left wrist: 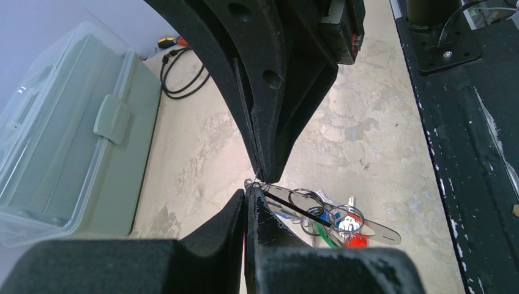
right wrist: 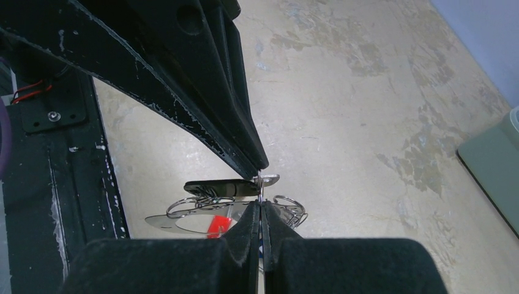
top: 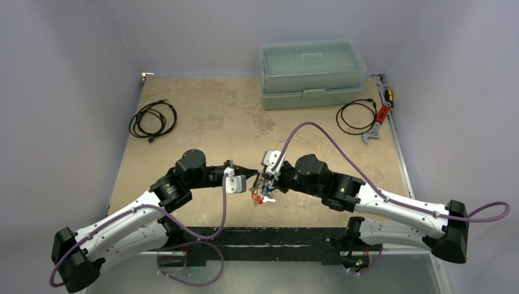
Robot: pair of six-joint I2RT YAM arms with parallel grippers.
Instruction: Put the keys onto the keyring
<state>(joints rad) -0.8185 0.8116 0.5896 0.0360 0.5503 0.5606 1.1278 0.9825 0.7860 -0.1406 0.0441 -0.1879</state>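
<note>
Both grippers meet tip to tip above the table's near middle. My left gripper is shut, with a thin grey wire of the keyring at its tips. My right gripper is shut on the same thin wire, which runs up to the left fingertips. Most of the hoop is hidden. The keys hang in a bunch just below: a red tag, green and blue bits, small split rings, a flat silvery plate and a black-headed key lying level at the wire.
A clear green lidded box stands at the back. A coiled black cable lies back left, another back right beside a wrench. The black base rail runs along the near edge.
</note>
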